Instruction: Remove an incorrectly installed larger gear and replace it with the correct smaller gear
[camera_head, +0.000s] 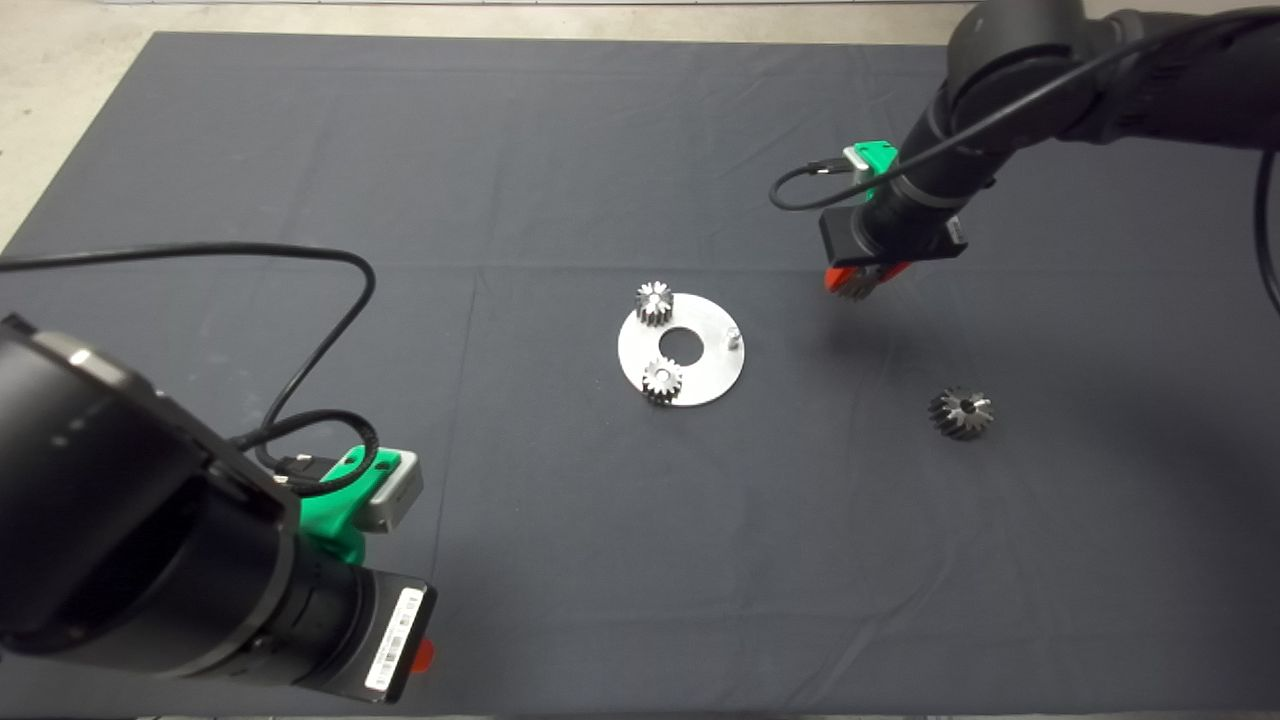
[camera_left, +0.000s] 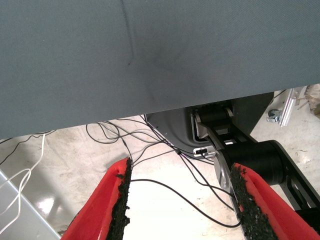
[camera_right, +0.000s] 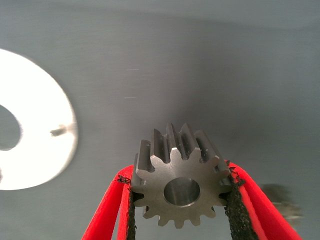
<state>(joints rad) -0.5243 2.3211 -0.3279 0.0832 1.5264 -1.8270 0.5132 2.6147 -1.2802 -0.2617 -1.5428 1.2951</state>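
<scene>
The right claw (camera_right: 180, 200) squeezes the smaller gear (camera_right: 179, 181) between its two red fingers (camera_right: 250, 200), whose black pads look rough and crumbly. This gear is dark steel with short, blunt teeth and a wide round hole in the middle. The right wrist view shows it close up; in the head view it is almost hidden under the right claw (camera_head: 858, 283), which hangs over the dark surface (camera_head: 300, 150) to the right of the round plate (camera_head: 715, 365). The plate is flat, shiny metal with a big hole in the middle and a small pin (camera_head: 733, 337) sticking up near its right edge. Two small silvery gears (camera_head: 654, 302) (camera_head: 662, 380) sit on its left side. The larger gear (camera_head: 960, 412) lies on the surface well to the right of the plate, thick and dark, with long teeth and a shiny face. The left claw (camera_left: 180, 205) waits at the lower left with its fingers spread apart, holding nothing. Its wrist view shows the cloth edge, a pale floor and black cables (camera_left: 150, 150).
</scene>
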